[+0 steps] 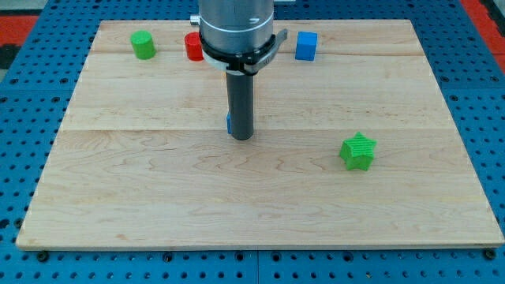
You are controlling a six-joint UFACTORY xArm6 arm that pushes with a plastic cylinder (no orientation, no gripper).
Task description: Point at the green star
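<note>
The green star (358, 151) lies on the wooden board (158, 197) at the view's right, a little below the middle. My tip (241, 137) rests on the board near the centre, well to the left of the star and slightly above it. A small blue block (229, 123) shows as a sliver just behind the rod on its left side; its shape is hidden.
A green cylinder (143, 45) stands at the top left. A red block (193, 46) sits at the top, partly hidden by the arm's housing (237, 28). A blue cube (306, 46) sits at the top right of the arm.
</note>
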